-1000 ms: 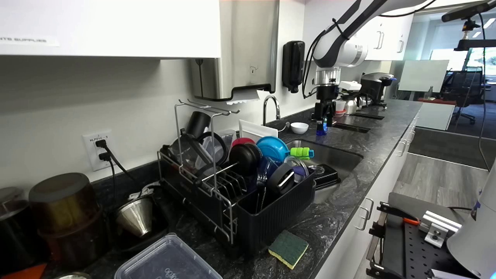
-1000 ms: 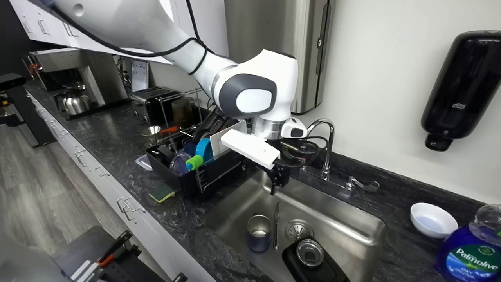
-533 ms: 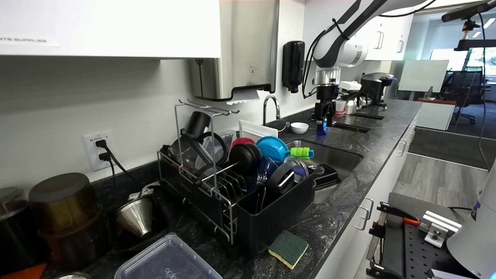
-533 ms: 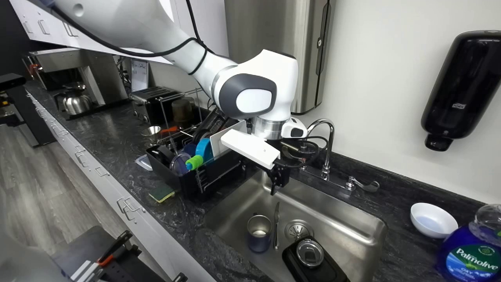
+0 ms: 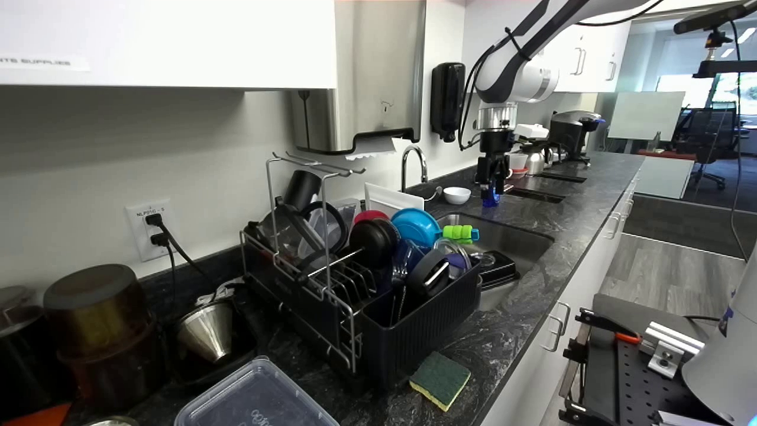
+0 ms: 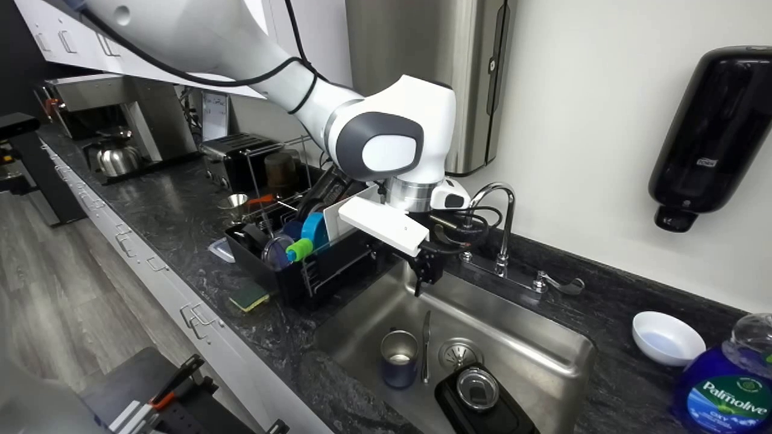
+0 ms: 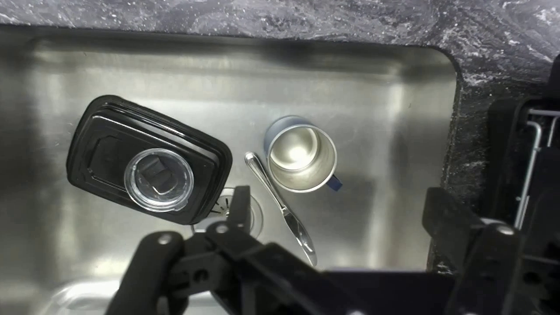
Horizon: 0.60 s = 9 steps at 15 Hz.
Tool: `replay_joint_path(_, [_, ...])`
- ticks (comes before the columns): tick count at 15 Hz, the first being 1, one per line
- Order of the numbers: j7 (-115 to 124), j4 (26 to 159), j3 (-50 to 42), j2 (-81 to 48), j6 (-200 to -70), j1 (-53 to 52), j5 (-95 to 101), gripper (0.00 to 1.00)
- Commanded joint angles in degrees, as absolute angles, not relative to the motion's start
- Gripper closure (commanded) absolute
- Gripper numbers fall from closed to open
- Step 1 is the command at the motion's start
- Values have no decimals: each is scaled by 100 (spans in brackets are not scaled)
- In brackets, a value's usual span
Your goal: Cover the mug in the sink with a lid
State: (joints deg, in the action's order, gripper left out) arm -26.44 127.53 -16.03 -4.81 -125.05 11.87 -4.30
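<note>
Mug lid (image 7: 159, 180), clear, likely light, stiff and slippery, suits a rim pinch from the empty, wide-spread hand (image 7: 339, 205).

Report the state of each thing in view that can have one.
Gripper: open, holding nothing
Mug: upright, uncovered
Black container: apparently upside down
Clear lid: resting on that container
Knife: lying flat
Faucet: no running water visible
White bowl: upright
Soap bottle: upright
Dish rack: loaded
Sponge: flat, green side up
Paper towel: hanging out
Power plugs: plugged in

White robot arm (image 6: 253, 54) angled down, wrist (image 6: 412, 194) vertical, jaws (black ones) spread wide, pointing downward
</note>
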Motion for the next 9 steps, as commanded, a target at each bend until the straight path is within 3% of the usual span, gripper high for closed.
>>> replay_joint_path(1, [-2624,12425,-1261,-797,-12663,1186,-731,0])
replay_joint_path(9, [-2580,11778,-992,-1812,-13404,1500,-917,0])
